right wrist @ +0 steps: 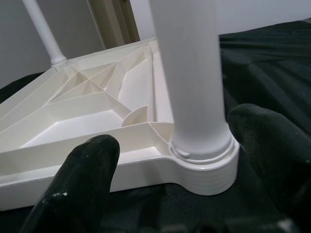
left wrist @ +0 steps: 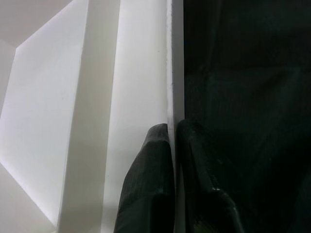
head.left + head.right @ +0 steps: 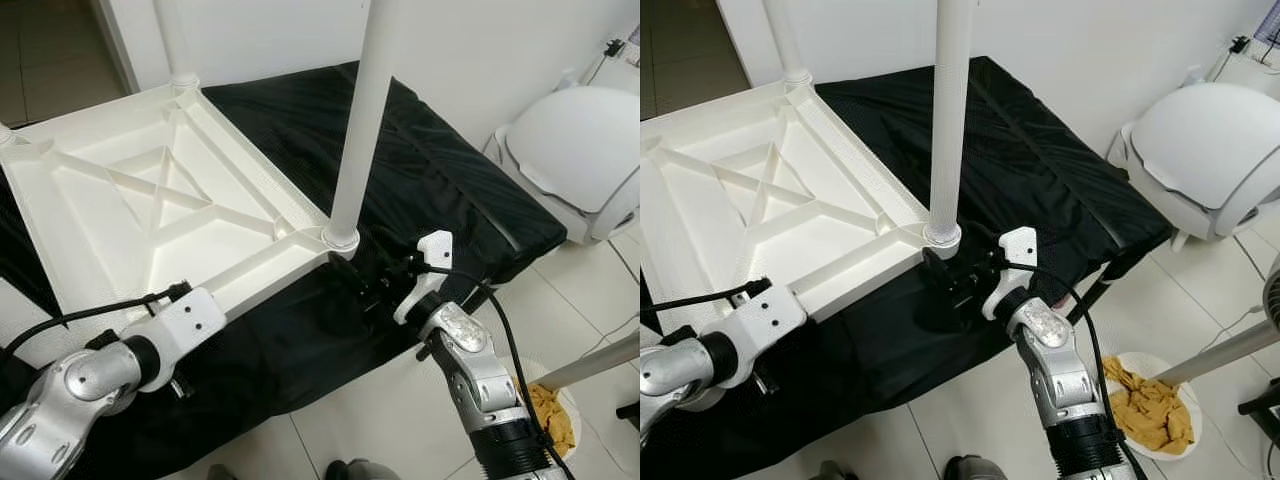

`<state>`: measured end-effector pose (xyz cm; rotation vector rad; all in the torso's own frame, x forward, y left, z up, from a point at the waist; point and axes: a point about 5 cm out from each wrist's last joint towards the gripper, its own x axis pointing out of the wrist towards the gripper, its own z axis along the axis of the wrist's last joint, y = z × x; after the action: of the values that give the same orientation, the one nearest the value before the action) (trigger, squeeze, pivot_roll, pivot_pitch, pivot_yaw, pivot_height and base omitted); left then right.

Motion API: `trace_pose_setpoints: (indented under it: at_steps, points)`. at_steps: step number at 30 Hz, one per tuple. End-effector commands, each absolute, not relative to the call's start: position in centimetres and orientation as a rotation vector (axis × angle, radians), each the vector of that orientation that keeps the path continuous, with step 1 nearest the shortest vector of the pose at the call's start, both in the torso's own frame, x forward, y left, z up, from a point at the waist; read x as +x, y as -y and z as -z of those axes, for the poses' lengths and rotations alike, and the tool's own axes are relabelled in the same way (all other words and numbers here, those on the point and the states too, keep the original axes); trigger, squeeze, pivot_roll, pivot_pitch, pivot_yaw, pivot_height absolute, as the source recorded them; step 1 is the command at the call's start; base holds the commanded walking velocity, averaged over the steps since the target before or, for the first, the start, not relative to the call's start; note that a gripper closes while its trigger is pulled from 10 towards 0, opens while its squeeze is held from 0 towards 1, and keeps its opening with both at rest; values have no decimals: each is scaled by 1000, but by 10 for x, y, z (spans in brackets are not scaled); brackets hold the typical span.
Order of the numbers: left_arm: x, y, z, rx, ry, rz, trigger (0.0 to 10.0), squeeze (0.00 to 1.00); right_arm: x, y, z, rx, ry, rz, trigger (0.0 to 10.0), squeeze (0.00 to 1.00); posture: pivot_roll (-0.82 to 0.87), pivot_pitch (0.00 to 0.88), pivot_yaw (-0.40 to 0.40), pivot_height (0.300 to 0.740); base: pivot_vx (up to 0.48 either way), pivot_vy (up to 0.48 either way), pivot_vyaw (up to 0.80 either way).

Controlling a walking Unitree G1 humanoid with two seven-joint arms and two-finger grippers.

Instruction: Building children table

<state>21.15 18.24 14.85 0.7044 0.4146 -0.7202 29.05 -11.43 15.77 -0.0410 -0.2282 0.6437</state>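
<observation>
A white plastic tabletop (image 3: 130,200) lies upside down on a black cloth, its ribbed underside up. One white leg (image 3: 358,120) stands upright in the near right corner socket (image 1: 206,167), and another leg (image 1: 44,36) stands at the far corner. My right gripper (image 3: 955,282) is open, held above the cloth at that near socket. One black finger (image 1: 80,179) sits before the rim and the other (image 1: 272,145) beside the socket. My left gripper (image 2: 172,133) is shut on the tabletop's front rim (image 2: 170,63), one finger on each side of the thin edge.
The black cloth (image 3: 450,170) covers a low platform whose right edge drops to tiled floor. A white rounded shell (image 3: 580,140) stands at the right. On the floor sits a white bowl of yellow cloth (image 3: 1150,405), with a grey pole (image 3: 1225,350) slanting over it.
</observation>
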Motion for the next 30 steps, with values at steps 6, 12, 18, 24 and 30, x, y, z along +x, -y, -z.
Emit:
trace_pose_setpoints:
  at_steps: [6, 12, 18, 24, 30]
  points:
    - [194, -207, -125, 719, -615, 810, 10000, 0, 289, 113, -156, -62, 218, -678, 10000, 0, 25, 129, -38, 740, 0, 0, 0]
    - [191, -192, -131, 651, -562, 865, 10000, 1000, 290, 111, -157, -65, 218, -694, 10000, 0, 26, 125, -42, 740, 0, 0, 0]
    - [186, -171, -139, 505, -491, 931, 10000, 0, 291, 112, -158, -68, 221, -703, 10000, 0, 23, 121, -40, 740, 0, 0, 0]
    - [187, -143, -157, 260, -351, 958, 10000, 0, 293, 113, -163, -80, 234, -716, 10000, 0, 16, 117, -41, 740, 0, 0, 0]
    - [195, -134, -168, 228, -263, 929, 10000, 0, 294, 113, -164, -84, 238, -721, 10000, 0, 17, 118, -45, 740, 0, 0, 0]
